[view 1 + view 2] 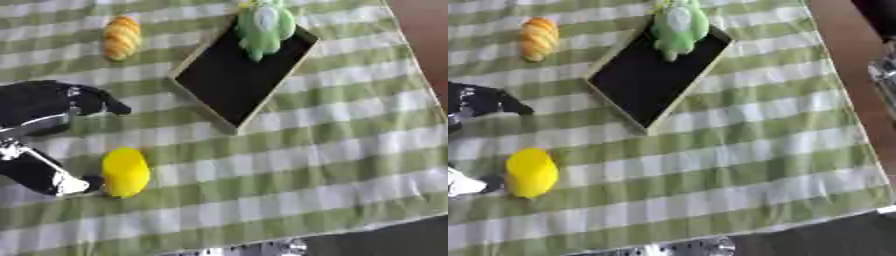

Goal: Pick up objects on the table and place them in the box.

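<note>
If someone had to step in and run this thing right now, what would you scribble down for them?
Left hand: at the left edge, beside the yellow object, holding nothing; whether its fingers are open is unclear.
Right hand: partly in view at the top right edge.
Box: top centre on the checked cloth, with a green toy on its far end.
Bread: far left, on the cloth.
Done: the toy, it seems.
Left: yellow object, then bread.

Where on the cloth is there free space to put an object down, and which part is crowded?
The widest bare patch of the striped cloth lies right of the yellow object and below the box, reaching the table edge. A smaller strip lies between the bread and the box. The left side is crowded: the left hand is beside the yellow object. The green toy fills the box's far end.
</note>
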